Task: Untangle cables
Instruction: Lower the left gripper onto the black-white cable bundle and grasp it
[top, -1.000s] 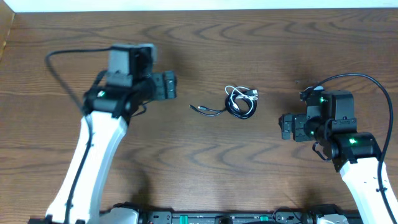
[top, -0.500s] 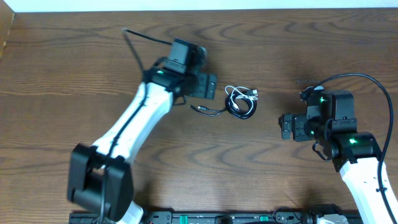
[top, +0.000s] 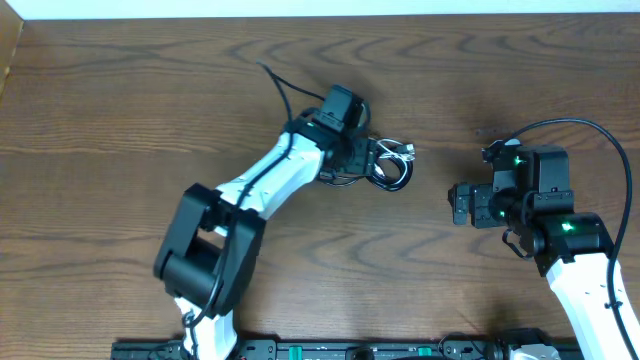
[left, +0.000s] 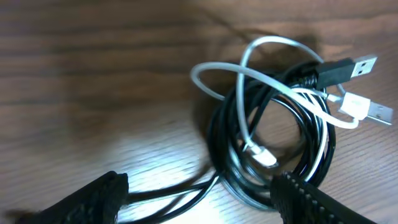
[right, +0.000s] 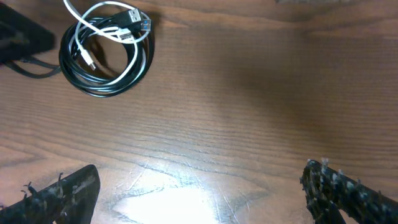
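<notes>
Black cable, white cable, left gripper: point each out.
black cable (left: 225, 140), left wrist view, left side of its coil.
white cable (left: 349, 103), left wrist view, its white USB plug.
left gripper (left: 198, 186), left wrist view, midway between its fingertips.

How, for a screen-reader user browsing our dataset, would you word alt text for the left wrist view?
A coiled black cable with a white cable looped through it lies on a wooden table, both USB plugs pointing right. The open left gripper frames the bottom edge, the coil's lower part between its fingers.
</notes>
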